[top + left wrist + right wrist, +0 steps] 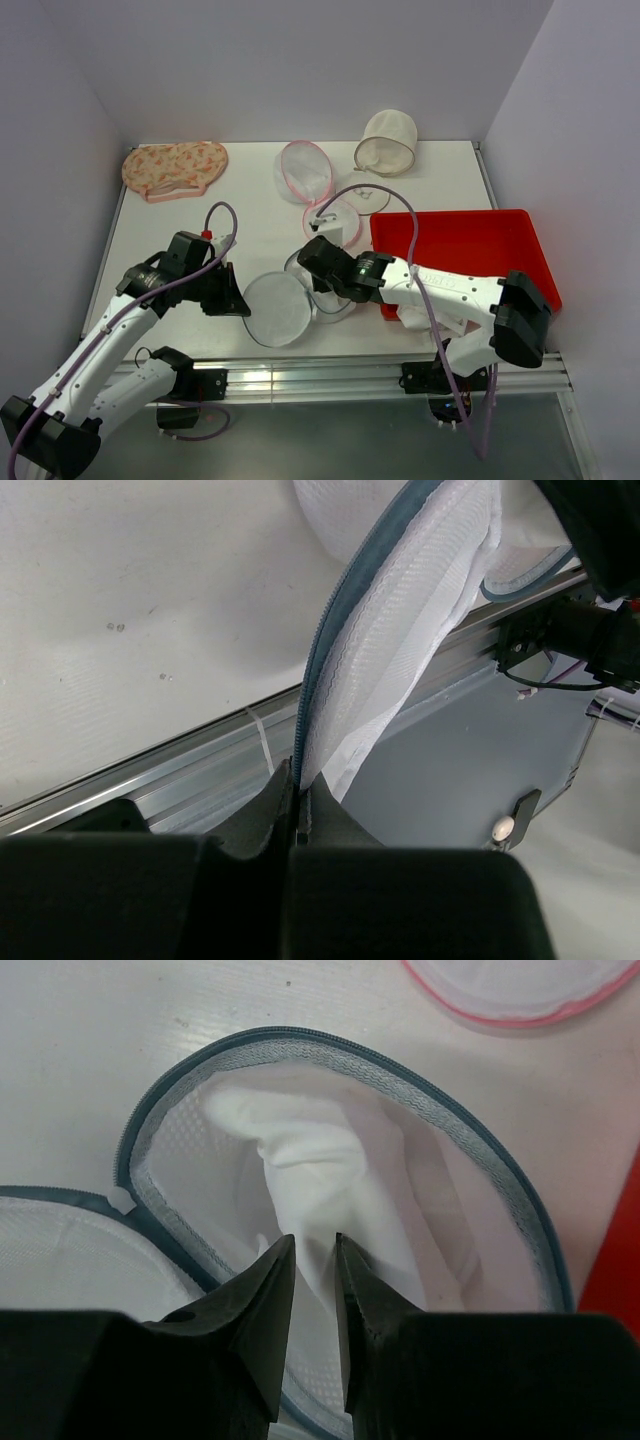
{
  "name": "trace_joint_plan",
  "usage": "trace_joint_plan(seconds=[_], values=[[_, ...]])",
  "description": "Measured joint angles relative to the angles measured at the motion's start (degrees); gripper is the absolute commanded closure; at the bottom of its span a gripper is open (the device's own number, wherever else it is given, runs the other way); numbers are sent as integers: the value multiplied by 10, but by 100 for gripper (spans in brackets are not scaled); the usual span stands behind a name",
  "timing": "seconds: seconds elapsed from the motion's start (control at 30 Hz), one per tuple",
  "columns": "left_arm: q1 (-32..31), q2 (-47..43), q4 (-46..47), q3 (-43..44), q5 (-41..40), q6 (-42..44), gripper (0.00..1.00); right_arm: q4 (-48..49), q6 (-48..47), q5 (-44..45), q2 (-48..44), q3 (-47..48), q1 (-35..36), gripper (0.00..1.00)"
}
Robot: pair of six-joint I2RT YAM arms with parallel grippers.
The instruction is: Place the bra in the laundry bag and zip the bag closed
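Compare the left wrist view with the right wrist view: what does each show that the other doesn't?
Left wrist only: the left gripper shut on the laundry bag at its blue-grey zipper rim, with the metal rail behind. Right wrist only: the bra lying inside the bag's open half, the right gripper just over it, jaws narrowly apart, whether pinching fabric is unclear; also a pink-rimmed mesh bag and a sliver of the red tray. Both: the bag's white mesh and zipper rim, and the white table.
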Motion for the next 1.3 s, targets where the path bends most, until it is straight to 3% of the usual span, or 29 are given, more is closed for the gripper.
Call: trace_joint_plan(seconds=[0.37, 0.6, 0.7, 0.93, 1.13, 1.3], values=[[0, 2, -5, 9, 0, -5, 99, 60, 21, -2, 118, -12, 0, 76], [0, 2, -4, 11, 0, -10, 98, 57, 23, 5, 112, -17, 0, 74], [0, 2, -4, 11, 0, -13, 98, 36, 21, 10, 83, -13, 0, 70], [0, 5, -1, 11, 0, -18, 98, -3, 11, 23, -15, 11, 2, 47], [0, 10, 3, 11, 4, -20, 98, -22, 4, 43, -50, 19, 30, 44], [0, 10, 5, 11, 10, -22, 98, -24, 0, 67, -52, 21, 116, 40]])
